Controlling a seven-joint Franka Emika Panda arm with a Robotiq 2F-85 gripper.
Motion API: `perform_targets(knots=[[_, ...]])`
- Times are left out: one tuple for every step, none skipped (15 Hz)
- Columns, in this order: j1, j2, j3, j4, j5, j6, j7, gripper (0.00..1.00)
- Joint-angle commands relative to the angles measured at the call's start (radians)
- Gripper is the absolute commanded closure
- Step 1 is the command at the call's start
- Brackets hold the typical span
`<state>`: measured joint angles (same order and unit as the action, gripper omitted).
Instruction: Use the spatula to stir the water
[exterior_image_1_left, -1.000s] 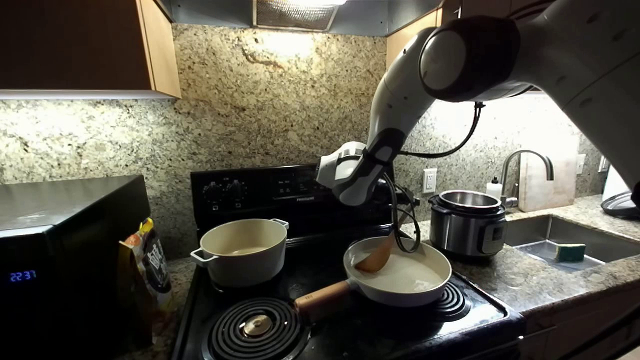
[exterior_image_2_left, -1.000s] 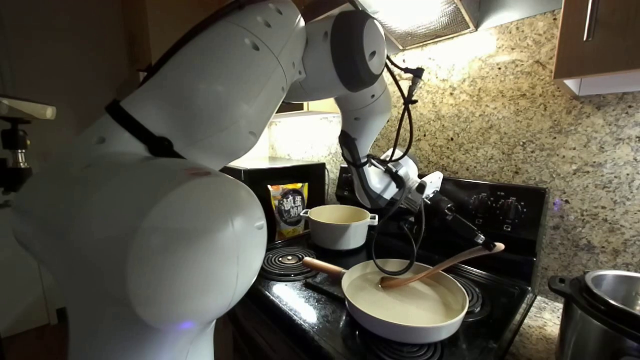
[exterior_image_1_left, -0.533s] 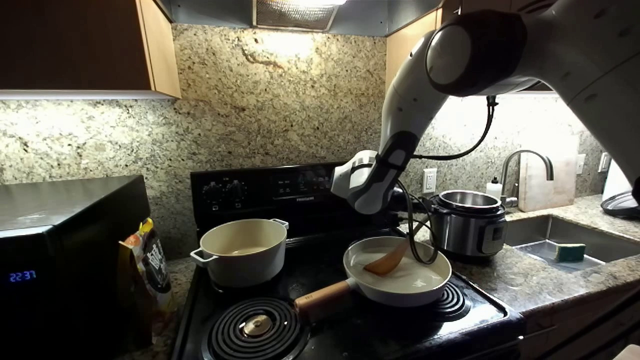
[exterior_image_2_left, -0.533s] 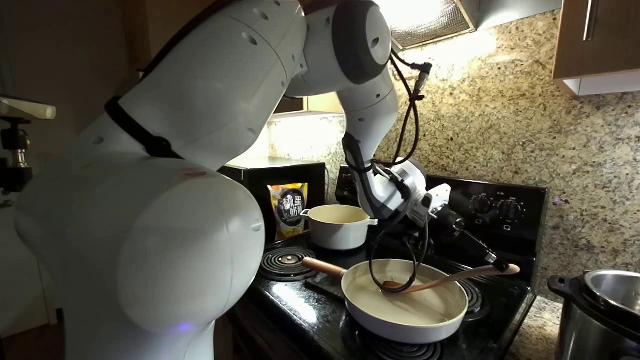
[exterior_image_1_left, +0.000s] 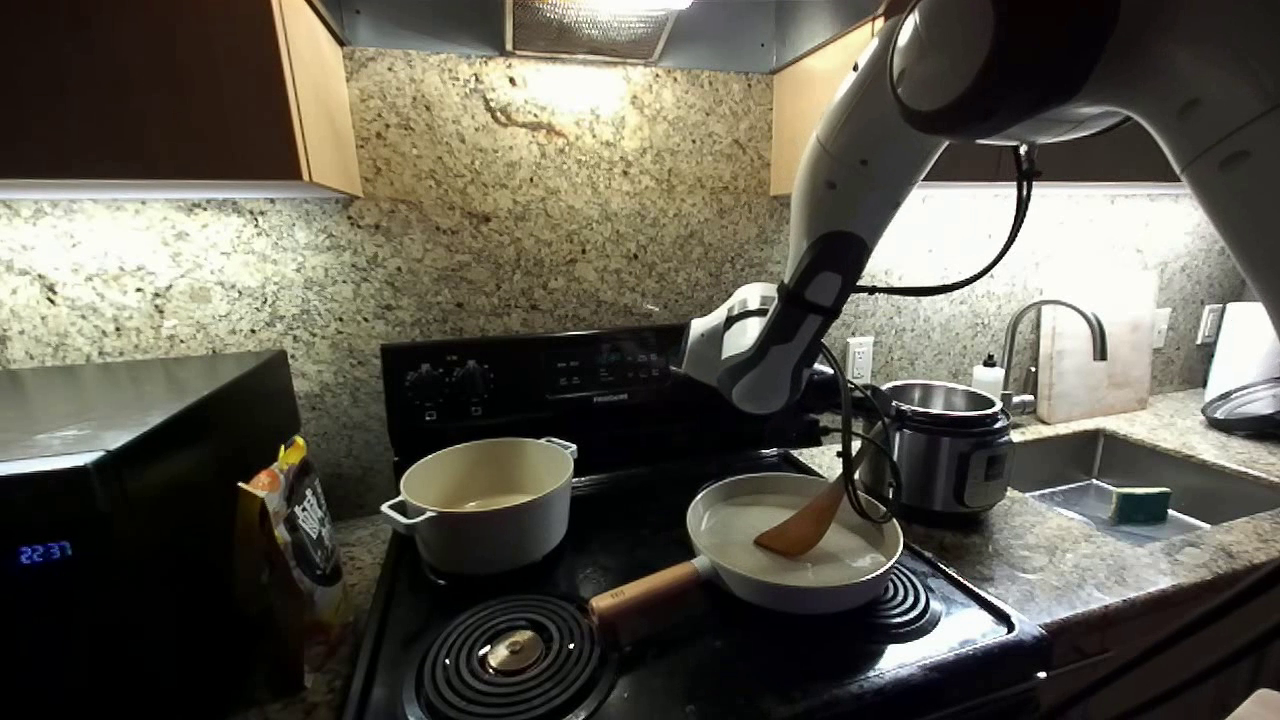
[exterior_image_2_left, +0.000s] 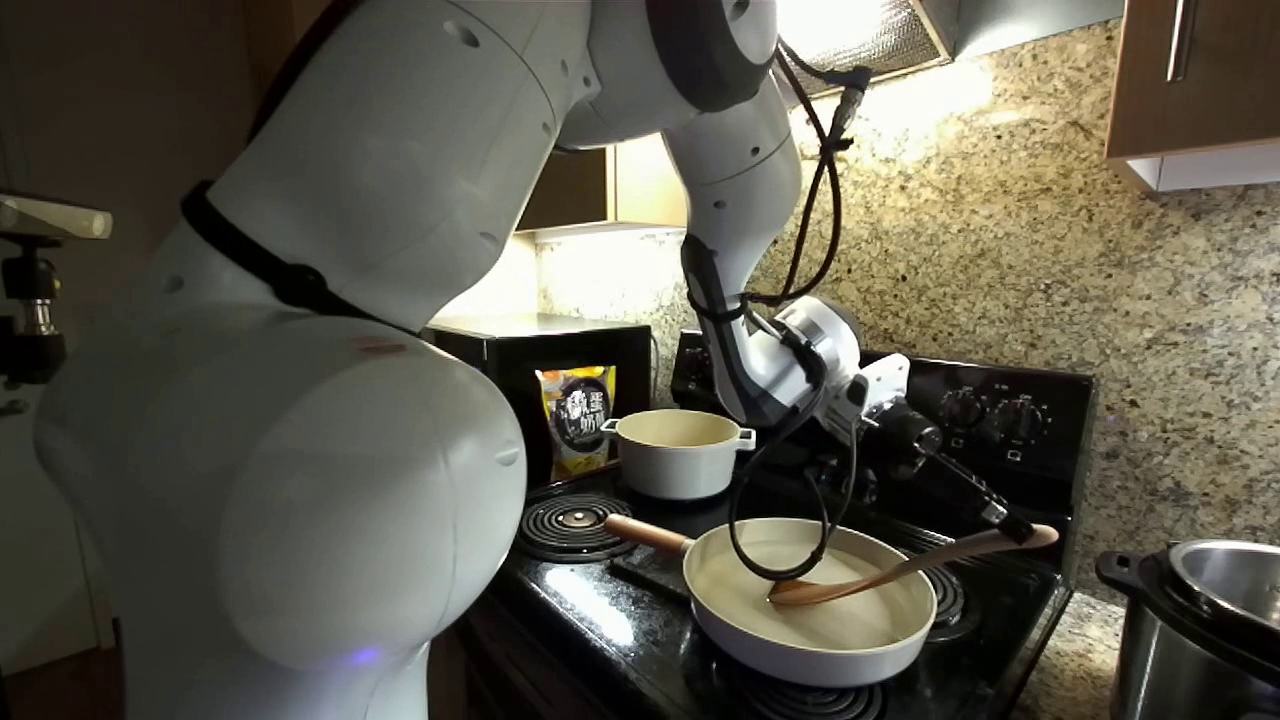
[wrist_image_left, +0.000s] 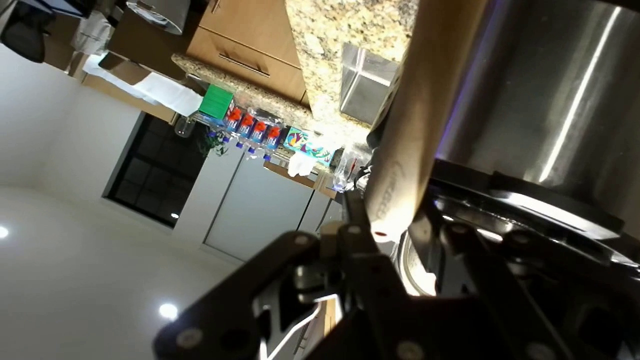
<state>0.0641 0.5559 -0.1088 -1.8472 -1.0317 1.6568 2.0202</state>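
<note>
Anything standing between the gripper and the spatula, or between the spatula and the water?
Nothing visible does: the gripper is shut on the wooden spatula, which dips into the water. Nearby, a black cable loop hangs over the frying pan; whether it touches the spatula I cannot tell.

I'm reading the spatula (exterior_image_2_left: 900, 570) as orange-tan, water (exterior_image_2_left: 840, 622) whitish, pan (exterior_image_2_left: 800, 666) cream-white, stovetop (exterior_image_1_left: 760, 670) black. Backsplash (exterior_image_1_left: 560, 220) I get as beige, speckled dark. Sponge (exterior_image_1_left: 1140, 506): green, yellow. Bag (exterior_image_2_left: 578, 420): black and yellow, white lettering.
</note>
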Motion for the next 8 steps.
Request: perform_targets(knots=[[-0.027,-0.05,0.03,-0.031,-0.01,0.045,-0.035,0.89],[-0.024,-0.041,0.038,-0.015,-0.009,0.048,-0.053,0.89],[-0.023,-0.035,0.044,-0.006,-0.008,0.056,-0.063,0.89],[-0.02,-0.028,0.051,0.003,-0.008,0.067,-0.074,0.89],[-0.016,-0.023,0.058,0.01,-0.007,0.074,-0.085,0.89],[-0.011,-0.02,0.065,0.015,-0.005,0.079,-0.094,0.89],[-0.009,-0.018,0.072,0.018,-0.003,0.088,-0.102,0.89],[-0.009,-0.016,0.078,0.02,0.002,0.095,-0.108,0.89]])
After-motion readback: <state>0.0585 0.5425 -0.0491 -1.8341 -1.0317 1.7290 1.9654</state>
